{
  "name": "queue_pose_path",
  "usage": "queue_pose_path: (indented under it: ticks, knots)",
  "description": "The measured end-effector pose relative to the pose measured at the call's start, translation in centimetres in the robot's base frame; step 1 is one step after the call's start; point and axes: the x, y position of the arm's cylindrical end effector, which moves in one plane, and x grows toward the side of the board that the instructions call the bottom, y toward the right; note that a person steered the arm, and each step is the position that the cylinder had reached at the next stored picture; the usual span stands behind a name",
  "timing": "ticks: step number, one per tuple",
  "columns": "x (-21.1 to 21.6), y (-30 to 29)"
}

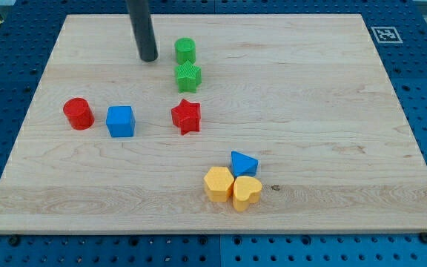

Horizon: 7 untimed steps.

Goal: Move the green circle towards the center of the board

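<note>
Tip: my tip [148, 58] is resting on the board [332, 111] near the view's top, just beside the green circle [185, 50], on its left side and a little lower; I cannot tell if they are touching.
Fingers: I am having none, only a straight rod, so nothing is opening or closing and nothing is being held.
Green circle: it is standing near the top edge, left of the middle, with the green star [188, 76] just below it, almost touching.
Others: the red star [186, 116] is lying below the green star; the blue cube [120, 121] and red cylinder [78, 113] are sitting close together at the view's left; the blue triangle [243, 162] and two yellow blocks [232, 187] are clustering near the bottom.
Step in hand: in my judgement I am lining up for the push.
Doing it well: the centre is lying down and to the right of the circle, so I am thinking the tip should go behind it at the upper left and push diagonally, passing to the right of the green star, slowly, so the round block is not slipping off the rod.
Hard to see: the upper rod is being cut off by the view's top; the exact shape of the yellow blocks is unclear.
</note>
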Motion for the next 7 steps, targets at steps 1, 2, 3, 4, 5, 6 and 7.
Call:
queue_pose_path:
  ticks: [1,2,3,4,5,6,7]
  knots:
    - [-1.8,2.1]
    - [-2.1,3.4]
    - [-2.1,3.1]
    - [-1.4,2.2]
    - [-1.0,2.4]
    - [-1.0,3.5]
    - [-1.0,5.2]
